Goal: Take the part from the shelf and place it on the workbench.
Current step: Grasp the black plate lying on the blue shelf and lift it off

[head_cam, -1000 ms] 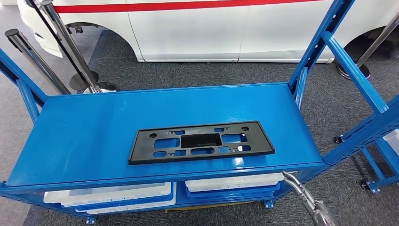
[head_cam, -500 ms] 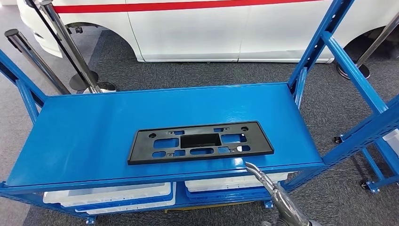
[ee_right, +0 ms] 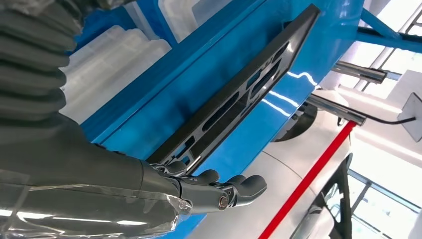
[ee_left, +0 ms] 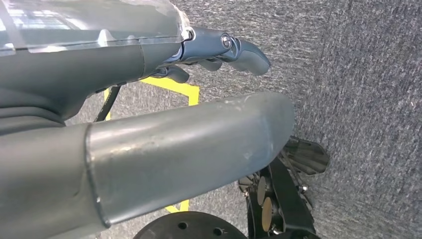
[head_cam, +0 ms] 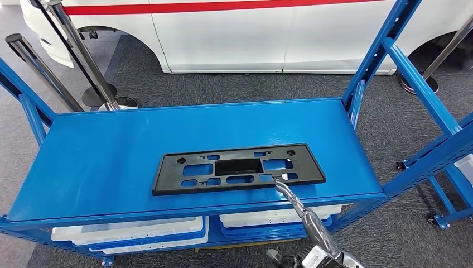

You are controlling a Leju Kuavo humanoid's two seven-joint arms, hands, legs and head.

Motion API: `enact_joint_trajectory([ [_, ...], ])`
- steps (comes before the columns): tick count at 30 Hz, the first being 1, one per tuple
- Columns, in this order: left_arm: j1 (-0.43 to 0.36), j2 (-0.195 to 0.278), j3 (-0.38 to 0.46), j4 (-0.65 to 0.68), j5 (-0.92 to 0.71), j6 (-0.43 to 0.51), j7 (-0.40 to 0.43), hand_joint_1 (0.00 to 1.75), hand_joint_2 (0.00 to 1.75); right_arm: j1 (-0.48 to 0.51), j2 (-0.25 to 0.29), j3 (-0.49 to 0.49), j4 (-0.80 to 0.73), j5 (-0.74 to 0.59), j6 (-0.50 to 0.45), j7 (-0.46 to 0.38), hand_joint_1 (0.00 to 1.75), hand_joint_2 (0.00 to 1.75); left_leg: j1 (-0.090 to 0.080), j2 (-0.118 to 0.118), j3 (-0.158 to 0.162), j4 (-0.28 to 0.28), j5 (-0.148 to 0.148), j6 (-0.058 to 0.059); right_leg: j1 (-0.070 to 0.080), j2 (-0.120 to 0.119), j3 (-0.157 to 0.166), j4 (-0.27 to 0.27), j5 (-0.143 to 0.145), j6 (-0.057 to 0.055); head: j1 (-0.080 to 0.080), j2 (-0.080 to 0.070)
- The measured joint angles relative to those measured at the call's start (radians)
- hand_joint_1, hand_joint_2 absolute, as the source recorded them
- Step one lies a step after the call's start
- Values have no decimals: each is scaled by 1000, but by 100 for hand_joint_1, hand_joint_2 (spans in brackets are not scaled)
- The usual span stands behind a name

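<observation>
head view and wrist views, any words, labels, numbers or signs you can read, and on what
None: there is no readable text in these views.
The black part on the blue shelf has cut-outs and holes but no lettering.
The white car carries a plain red stripe, with no words on it.
The white bins under the shelf are unmarked.
The floor by the left hand has yellow lines, no characters.

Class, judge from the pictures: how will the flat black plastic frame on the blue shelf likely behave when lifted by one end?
The black frame looks thin with many cut-outs, so probably light and slightly flexible. Lying flat on the glossy shelf, it may slide before lifting. It won't roll.
</observation>
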State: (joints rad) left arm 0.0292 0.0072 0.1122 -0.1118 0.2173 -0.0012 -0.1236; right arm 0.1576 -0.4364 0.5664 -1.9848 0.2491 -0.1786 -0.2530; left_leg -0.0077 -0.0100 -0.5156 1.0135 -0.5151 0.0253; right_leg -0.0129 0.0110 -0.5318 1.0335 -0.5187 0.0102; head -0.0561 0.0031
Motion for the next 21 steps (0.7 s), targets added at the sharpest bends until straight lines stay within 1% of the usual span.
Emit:
enact_joint_trajectory([
  [7,0,0,-2,0,0,1,0,0,0,-1,23,-4,0,52,-26,6,0,175,0,0,0,0,0,0,0,0,0,0,0,0,0,0],
  [9,0,0,-5,-1,-3,0,1,0,0,-6,32,-4,2,88,-40,10,0,175,0,0,0,0,0,0,0,0,0,0,0,0,0,0],
  [14,-1,0,-18,-6,-10,-3,10,0,0,-41,57,3,15,233,-90,36,0,175,0,0,0,0,0,0,0,0,0,0,0,0,0,0],
  [19,-1,0,-19,-7,-11,-3,12,0,0,-47,59,4,18,250,-96,40,0,175,0,0,0,0,0,0,0,0,0,0,0,0,0,0],
  [21,-1,0,-22,-8,-15,-4,16,0,0,-67,66,14,28,307,-118,55,0,175,0,0,0,0,0,0,0,0,0,0,0,0,0,0],
])
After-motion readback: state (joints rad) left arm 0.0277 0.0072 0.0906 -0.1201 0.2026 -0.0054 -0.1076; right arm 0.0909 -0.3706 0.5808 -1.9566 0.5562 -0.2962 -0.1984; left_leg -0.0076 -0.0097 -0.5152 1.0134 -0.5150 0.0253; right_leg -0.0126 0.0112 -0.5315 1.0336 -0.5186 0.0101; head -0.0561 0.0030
